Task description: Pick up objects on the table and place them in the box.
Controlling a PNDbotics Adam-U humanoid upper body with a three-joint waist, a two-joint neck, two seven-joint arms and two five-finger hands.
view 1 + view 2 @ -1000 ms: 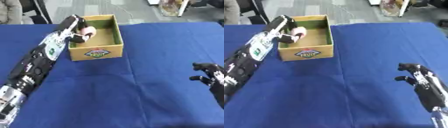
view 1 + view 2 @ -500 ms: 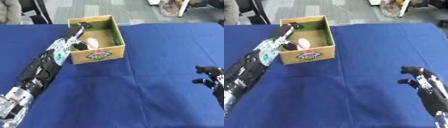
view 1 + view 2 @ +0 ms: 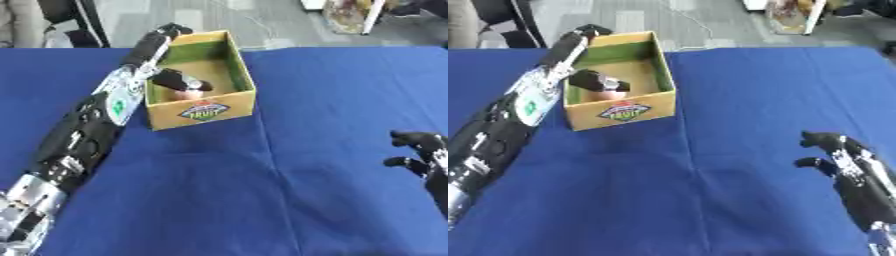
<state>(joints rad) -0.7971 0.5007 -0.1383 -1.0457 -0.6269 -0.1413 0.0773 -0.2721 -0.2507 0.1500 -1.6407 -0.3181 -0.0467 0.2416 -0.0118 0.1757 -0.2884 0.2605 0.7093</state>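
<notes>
A yellow cardboard box (image 3: 206, 110) with a green inside and a fruit label on its front stands on the blue table at the upper left. A small pink, rounded object (image 3: 185, 94) lies on the box's floor near the front wall. My left hand (image 3: 156, 42) lies open along the box's left wall. Its fingers stretch to the far left corner, and its thumb (image 3: 178, 80) pokes into the box just above the pink object. My right hand (image 3: 833, 150) rests open over the cloth at the lower right, holding nothing.
The blue tablecloth (image 3: 289, 175) covers the whole table. Beyond the far edge there is grey floor, with dark chair legs (image 3: 79, 20) at the upper left and some clutter (image 3: 350, 12) at the upper right.
One second ago my left hand held the pink object over the box. It has let go and opened, its fingers reach the far corner, and the object now lies in the box.
</notes>
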